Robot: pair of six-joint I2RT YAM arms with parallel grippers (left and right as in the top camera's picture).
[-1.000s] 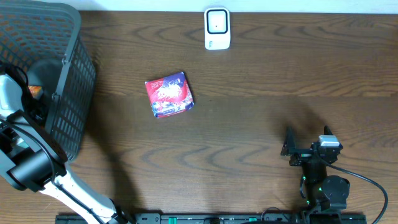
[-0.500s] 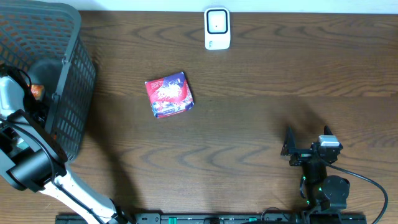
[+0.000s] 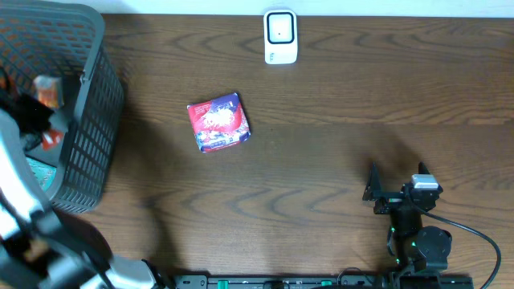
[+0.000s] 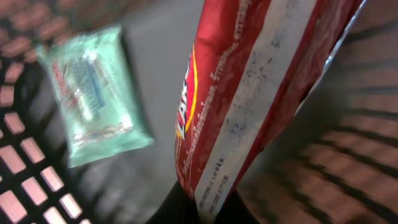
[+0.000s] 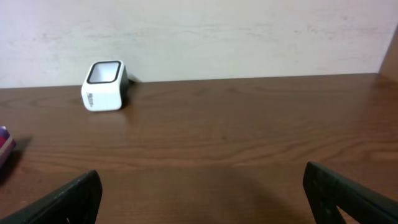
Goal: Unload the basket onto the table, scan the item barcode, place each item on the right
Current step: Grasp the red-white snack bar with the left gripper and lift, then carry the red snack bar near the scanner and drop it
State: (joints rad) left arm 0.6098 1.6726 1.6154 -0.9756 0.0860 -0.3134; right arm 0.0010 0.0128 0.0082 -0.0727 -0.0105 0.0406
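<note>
Clamped by one end in the left gripper (image 4: 199,208), long axis running straight out from the jaws, the red packet (image 4: 249,93) is held within the basket (image 3: 92,120) at far left, the scanner (image 3: 280,36) lying well to its right, while the right gripper (image 3: 393,189) is spread wide and empty.

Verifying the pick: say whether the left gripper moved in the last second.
Yes. The left gripper, shut on a packet, shifted toward the far rim of the basket, seen from overhead.
</note>
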